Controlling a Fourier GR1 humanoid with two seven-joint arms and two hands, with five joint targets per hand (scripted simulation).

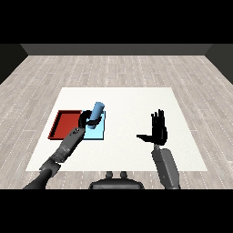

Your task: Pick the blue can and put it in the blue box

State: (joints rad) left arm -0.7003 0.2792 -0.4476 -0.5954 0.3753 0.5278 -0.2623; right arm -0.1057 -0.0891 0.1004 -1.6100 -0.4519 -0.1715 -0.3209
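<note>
The blue can (97, 111) is tilted, its top leaning to the right, and sits over the light blue tray (99, 131). My left hand (86, 120) is curled round the can's lower part, at the tray's left edge. I cannot tell whether the can touches the tray floor. My right hand (158, 129) is raised over the table's right half, far from the can, with fingers straight up and thumb out to the left, holding nothing.
A red tray (63, 124) lies right beside the light blue tray on its left, holding nothing. My left forearm (68, 145) crosses the red tray's near right corner. The white table (127, 100) stretches behind and to the right of the trays.
</note>
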